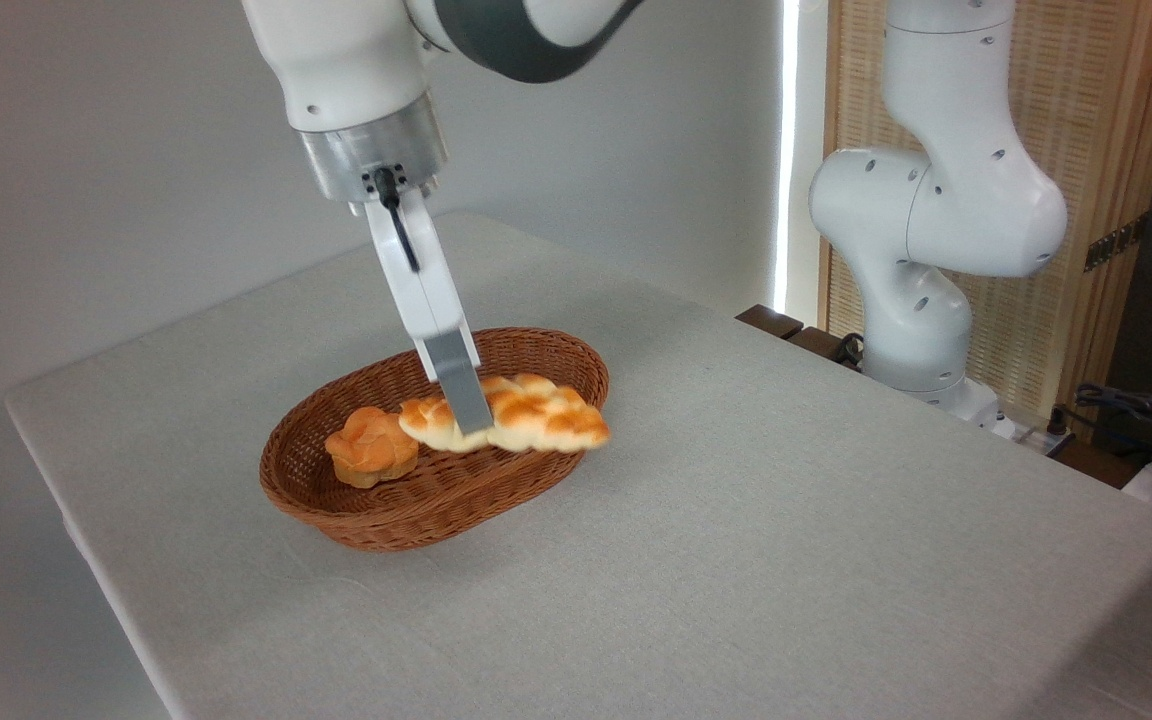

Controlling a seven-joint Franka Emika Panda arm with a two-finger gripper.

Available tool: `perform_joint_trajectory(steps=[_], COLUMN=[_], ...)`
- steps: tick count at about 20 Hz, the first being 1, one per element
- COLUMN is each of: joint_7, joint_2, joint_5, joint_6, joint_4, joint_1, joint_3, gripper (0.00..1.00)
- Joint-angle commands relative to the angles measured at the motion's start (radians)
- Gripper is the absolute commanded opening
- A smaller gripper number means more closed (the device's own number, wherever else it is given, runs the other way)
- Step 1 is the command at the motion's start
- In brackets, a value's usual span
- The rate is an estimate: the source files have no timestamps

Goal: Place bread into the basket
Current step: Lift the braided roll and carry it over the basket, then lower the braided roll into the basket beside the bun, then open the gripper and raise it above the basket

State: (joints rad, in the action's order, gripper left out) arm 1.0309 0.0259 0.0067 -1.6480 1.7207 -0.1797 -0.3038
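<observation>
The braided golden-brown bread (536, 412) hangs lengthwise over the oval wicker basket (576, 362), its right end reaching past the basket's near-right rim. My gripper (466, 405) comes down from the upper left and is shut on the bread near its left half; one grey finger (460, 385) crosses the front of the loaf and the other is hidden behind it. The loaf looks slightly blurred. I cannot tell whether the bread touches the basket floor.
A small round orange flower-shaped bun (371, 446) lies in the basket's left end, close to the loaf's left tip. The grey table (786, 520) spreads to the right and front. Another white arm's base (921, 290) stands at the table's back right, with cables beside it.
</observation>
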Motion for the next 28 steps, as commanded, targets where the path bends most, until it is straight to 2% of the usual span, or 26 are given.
perform_joint_trajectory(steps=[1, 3, 5, 7, 9, 10, 11, 12, 13, 15, 16, 18, 28], joint_7=[-0.236, -0.326, -0.441, -0.54, -0.621, -0.63, -0.632, -0.631, -0.625, -0.62, -0.62, -0.62, -0.618], joint_2=[-0.07, -0.115, -0.124, -0.118, -0.116, -0.113, -0.112, -0.112, -0.112, -0.112, -0.112, -0.112, -0.104], joint_5=[-0.034, -0.071, -0.111, -0.151, -0.166, -0.166, -0.166, -0.165, -0.159, -0.145, -0.143, -0.142, -0.134], joint_6=[0.007, 0.002, 0.0, -0.051, -0.116, -0.131, -0.138, -0.145, -0.147, -0.161, -0.162, -0.162, -0.162], joint_4=[0.092, 0.149, 0.177, 0.215, 0.243, 0.249, 0.253, 0.254, 0.252, 0.254, 0.254, 0.252, 0.212], joint_1=[0.095, 0.132, 0.158, 0.164, 0.166, 0.166, 0.166, 0.166, 0.166, 0.164, 0.164, 0.164, 0.161], joint_3=[-0.009, -0.009, -0.008, -0.008, -0.008, -0.009, -0.009, -0.008, -0.008, -0.006, -0.004, -0.001, 0.005], gripper=[0.29, 0.33, 0.34, 0.34, 0.34, 0.4, 0.5, 0.52, 0.61, 0.92, 0.97, 1.0, 1.0])
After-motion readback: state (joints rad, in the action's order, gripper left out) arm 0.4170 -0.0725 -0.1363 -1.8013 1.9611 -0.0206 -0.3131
